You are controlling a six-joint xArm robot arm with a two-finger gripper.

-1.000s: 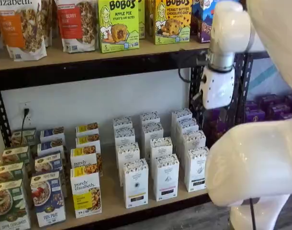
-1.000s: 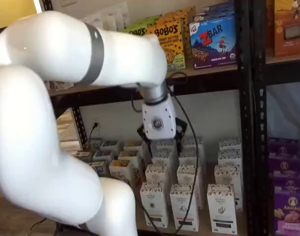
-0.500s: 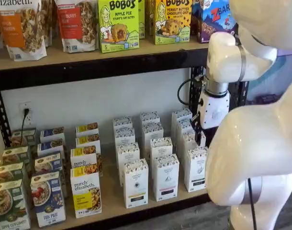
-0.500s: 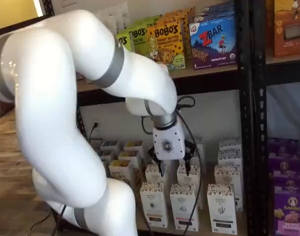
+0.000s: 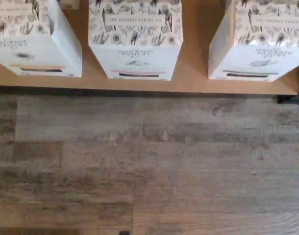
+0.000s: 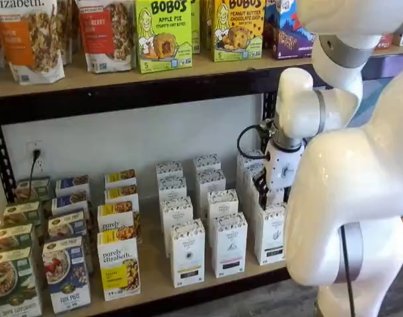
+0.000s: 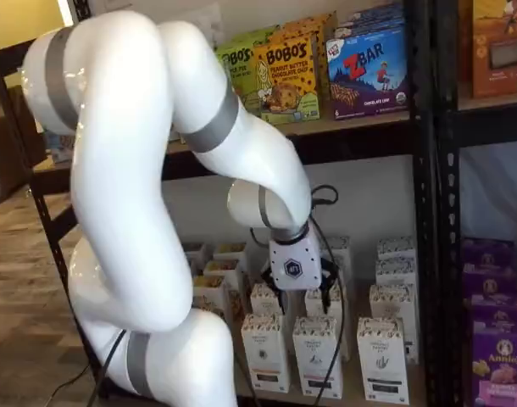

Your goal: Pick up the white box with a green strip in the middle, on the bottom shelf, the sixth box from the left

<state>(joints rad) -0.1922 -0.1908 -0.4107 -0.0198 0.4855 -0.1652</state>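
The white box [image 6: 271, 232] is the rightmost front carton on the bottom shelf [image 6: 154, 276], with a speckled top and a dark band low down. It shows in both shelf views [image 7: 382, 356]. In the wrist view it [image 5: 260, 41] stands at the board's front edge [image 5: 198, 84] beside two like cartons. My gripper [image 6: 274, 195] hangs just above and in front of the middle column of white cartons. In a shelf view the gripper [image 7: 302, 298] shows two black fingers with a gap between them, open and empty.
Like white cartons with an orange band [image 5: 34, 44] and a pink band [image 5: 136, 41] stand beside the white box. Colourful granola boxes [image 6: 119, 267] fill the shelf's left. A black rack post [image 7: 428, 212], purple boxes [image 7: 496, 356], and wood-plank floor [image 5: 149, 161] lie around.
The arm has swung down and the gripper has dropped from below the upper shelf to just above the middle white cartons.
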